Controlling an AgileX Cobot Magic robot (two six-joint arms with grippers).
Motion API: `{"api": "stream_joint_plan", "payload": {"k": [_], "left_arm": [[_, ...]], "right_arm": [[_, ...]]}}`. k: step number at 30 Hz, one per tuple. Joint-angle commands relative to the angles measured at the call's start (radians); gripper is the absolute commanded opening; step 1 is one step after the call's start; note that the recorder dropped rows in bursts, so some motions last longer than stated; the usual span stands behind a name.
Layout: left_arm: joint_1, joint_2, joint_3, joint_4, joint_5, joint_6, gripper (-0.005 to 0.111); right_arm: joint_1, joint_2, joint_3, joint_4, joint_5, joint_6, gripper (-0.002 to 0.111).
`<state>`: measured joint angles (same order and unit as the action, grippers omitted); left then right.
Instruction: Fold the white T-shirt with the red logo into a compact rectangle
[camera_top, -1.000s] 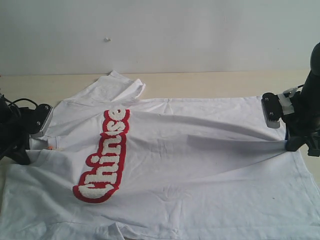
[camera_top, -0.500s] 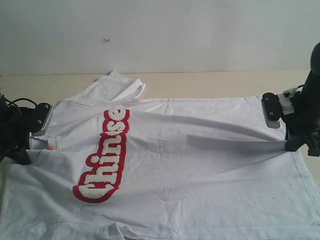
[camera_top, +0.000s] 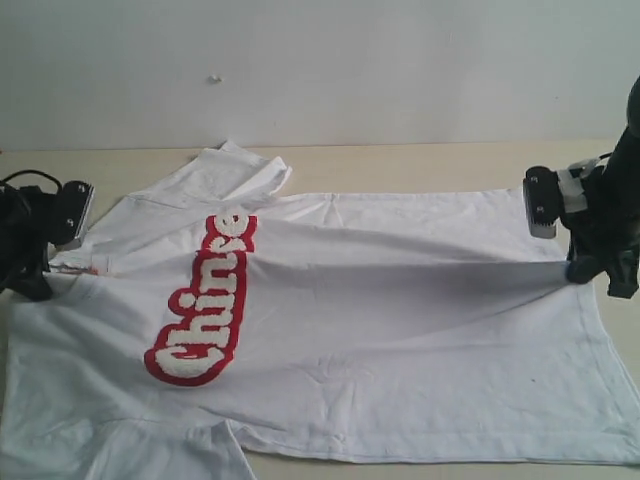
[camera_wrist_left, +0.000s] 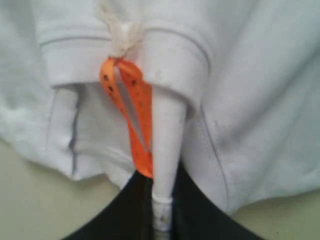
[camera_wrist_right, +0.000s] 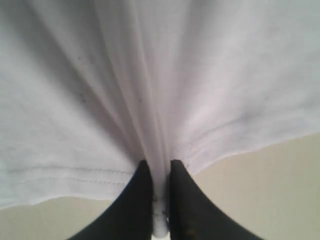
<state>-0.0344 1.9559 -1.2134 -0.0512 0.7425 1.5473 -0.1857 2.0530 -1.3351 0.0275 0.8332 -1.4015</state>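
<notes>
T-shirt (camera_top: 400, 330) lies spread on the table (camera_top: 420, 160), its long axis running from 9 to 3 o'clock in the exterior view, with the red logo (camera_top: 205, 300) toward 9. The left gripper (camera_top: 40, 275), at 9 o'clock, pinches the collar beside the orange tag (camera_wrist_left: 132, 115). The right gripper (camera_top: 588, 268), at 3 o'clock, pinches the hem. Cloth stretches taut between them, so each arm likely carries its own end.

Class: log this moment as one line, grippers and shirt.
left gripper: shut on white cotton T-shirt collar; right gripper: shut on its hem; fabric: taut between; red fuzzy logo: face up
</notes>
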Motion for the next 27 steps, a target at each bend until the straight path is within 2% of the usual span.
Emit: {"api": "stream_joint_plan", "payload": {"k": [1, 8, 12, 16, 21, 27], "left_arm": [[0.005, -0.087, 0.001, 0.042, -0.027, -0.080, 0.000], [0.010, -0.222, 0.001, 0.045, -0.029, -0.249, 0.000], [0.043, -0.306, 0.001, 0.045, -0.030, -0.399, 0.000], [0.077, -0.403, 0.001, 0.045, -0.010, -0.479, 0.000], [0.085, -0.526, 0.001, 0.045, 0.026, -0.507, 0.000], [0.085, -0.622, 0.001, 0.045, 0.136, -0.508, 0.000]], "right_arm": [[-0.001, -0.121, 0.001, 0.023, 0.002, 0.002, 0.000], [-0.001, -0.285, 0.001, 0.078, 0.077, 0.025, 0.000], [-0.001, -0.392, 0.001, 0.078, 0.084, 0.096, 0.000], [-0.001, -0.481, 0.001, 0.090, 0.099, 0.124, 0.000], [-0.001, -0.583, 0.001, 0.227, 0.116, 0.139, 0.000], [-0.001, -0.668, 0.001, 0.262, 0.277, 0.112, 0.000]]}}
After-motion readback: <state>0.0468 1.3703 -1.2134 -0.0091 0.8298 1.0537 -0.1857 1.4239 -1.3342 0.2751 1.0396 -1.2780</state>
